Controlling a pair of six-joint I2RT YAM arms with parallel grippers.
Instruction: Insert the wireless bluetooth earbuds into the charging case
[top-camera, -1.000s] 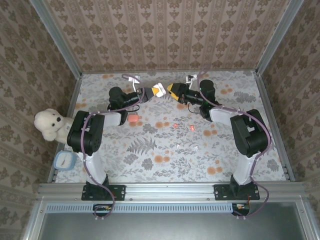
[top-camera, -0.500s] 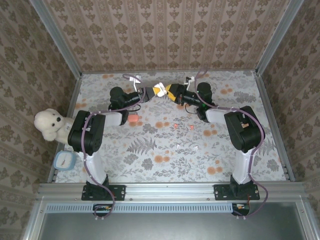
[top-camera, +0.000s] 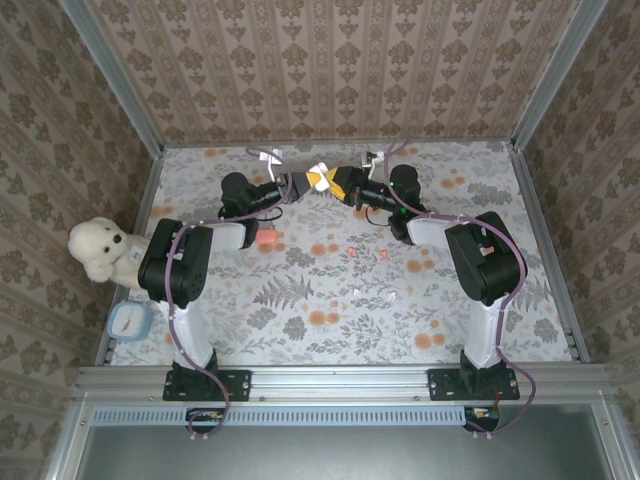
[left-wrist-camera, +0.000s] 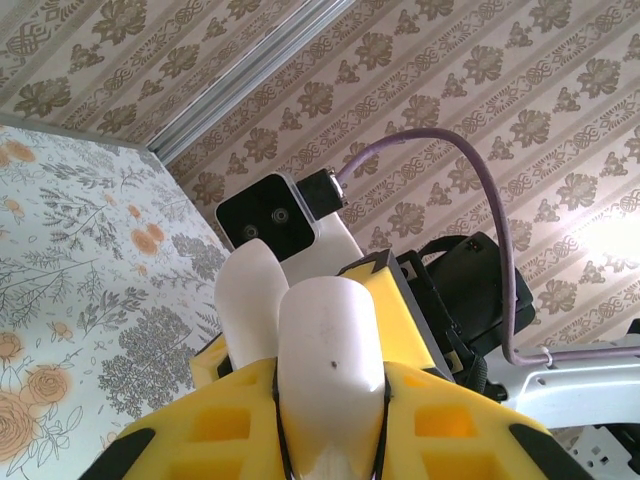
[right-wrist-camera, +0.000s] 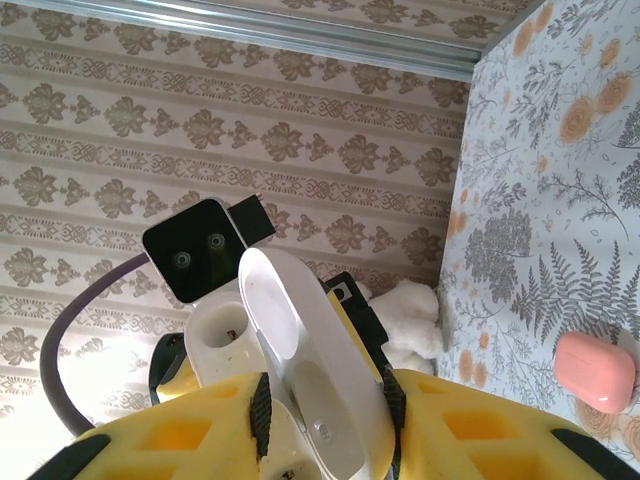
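Leaving the tiny bean-shaped glossy wireless earbuds (top-camera: 380, 255) lying loose on the flower-printed table (top-camera: 480, 200): red-orange ones right of centre, white ones (top-camera: 390, 294) nearer the arm bases, all well apart from any case. Judging the step as readying the case, not yet loading it.

Holding the small glossy white plastic charging case (right-wrist-camera: 300, 380) clear of the table at its far middle, with the hinged lid swung open and an empty round well facing the right wrist camera. Pinching the case body tight in the left gripper (top-camera: 316, 179). Meeting it nose to nose with the right gripper (top-camera: 345, 186), fingers either side of the open lid; impossible to tell whether clamping or merely bracketing it.

Probably calling next for the right gripper to take hold of the opened case and the left to let go.

Ignoring a closed rounded pink case (top-camera: 266, 237) on the table beside the left arm, and a white plush bear (top-camera: 100, 248) at the left wall.
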